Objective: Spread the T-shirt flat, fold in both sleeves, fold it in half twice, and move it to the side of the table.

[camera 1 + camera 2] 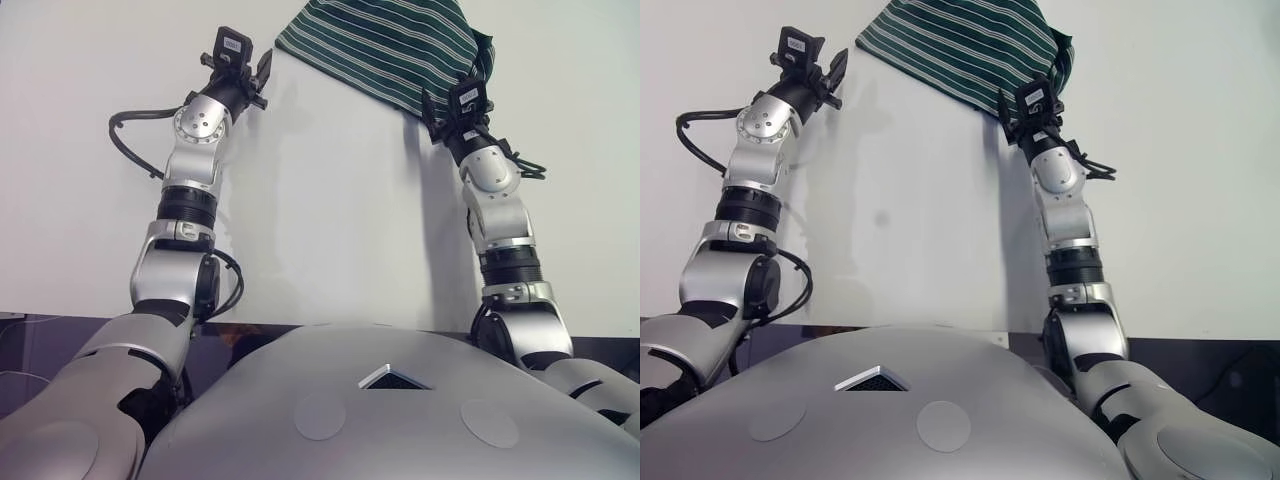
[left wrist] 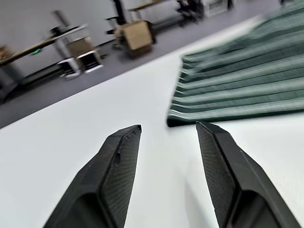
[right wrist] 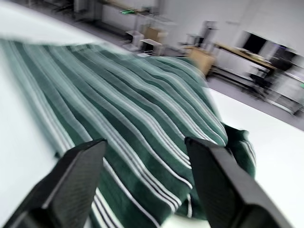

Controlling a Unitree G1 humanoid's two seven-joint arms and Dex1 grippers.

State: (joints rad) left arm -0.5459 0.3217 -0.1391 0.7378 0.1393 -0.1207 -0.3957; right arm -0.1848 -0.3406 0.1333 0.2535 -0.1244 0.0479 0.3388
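Black wedge-shaped fingers (image 2: 118, 161) of the left gripper (image 2: 168, 128), ribbed on their inner faces, stand part open just above the bare white tabletop (image 1: 330, 220), aimed at the near left corner of the T-shirt (image 1: 385, 45) but apart from it. Soft knit cloth, dark green with thin white stripes in pairs, makes up this T-shirt, which lies near the far edge of the tabletop, right of the middle, as a broad slanted slab with a straight hemmed edge toward the robot and a rumpled lump at its right end. Over that right end hangs the right gripper (image 3: 145, 141), its matching black fingers also part open, with striped fabric showing in the gap between them; whether the tips touch the cloth cannot be told. Smooth and matte, the tabletop likely offers the fabric little grip. Judging from this, a left pinch could close on bare surface short of the hem, while a right pinch could catch only part of the bunched layers, so pulling would skew or undo whatever folds exist; a push away from the robot might slide the limp shirt over the far edge
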